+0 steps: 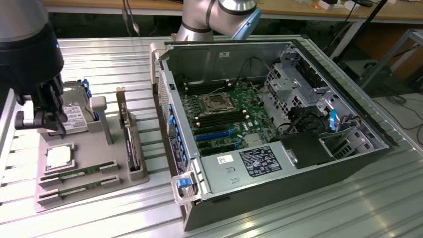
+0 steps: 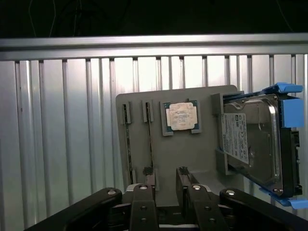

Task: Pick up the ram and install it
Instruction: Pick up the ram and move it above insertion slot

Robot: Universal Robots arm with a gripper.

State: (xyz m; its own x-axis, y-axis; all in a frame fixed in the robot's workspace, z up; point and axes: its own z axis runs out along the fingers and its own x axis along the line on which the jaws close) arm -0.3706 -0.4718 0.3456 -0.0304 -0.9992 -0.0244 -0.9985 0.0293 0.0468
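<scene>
Hovering at the far end of the flat grey plastic parts tray (image 1: 99, 148) (image 2: 192, 149), at the exterior view's left: black two-finger gripper (image 1: 45, 121) (image 2: 166, 175), fingers apart, nothing between them.

The ram, a long thin green circuit-board stick (image 1: 80, 173) (image 2: 149, 139), sits seated in its tray slot at the near end. An identical green twin stick (image 1: 76, 189) (image 2: 126, 139) lies parallel just beside it, one slot nearer. Can't tell which one the gripper is lined up for. In the wrist view the fingers sit closer in line with the first.

Risks as I read them:
- Sticks are close together, so an offset descent puts a finger on the twin or straddles both. Cause: lateral error with the fingers this wide.
- Small square silver CPU chip (image 1: 59, 157) (image 2: 180, 115) lies between the gripper and the ram. A low traverse could clip it.
- Big silver hard drive with white label and blue caddy (image 1: 74, 113) (image 2: 250, 139) stands right by the gripper, so a swing toward it means contact.
- Stick is thin and edge-on. An off-centre pinch lets it tilt or bind in the tray clips on lift.
- Install side: open dark metal computer case (image 1: 231, 45) on the right has tall walls. The green motherboard (image 1: 241, 126) and its black memory slots (image 1: 213, 120) sit deep inside. A tilted or flipped stick won't seat, and forcing it risks the slot.
</scene>
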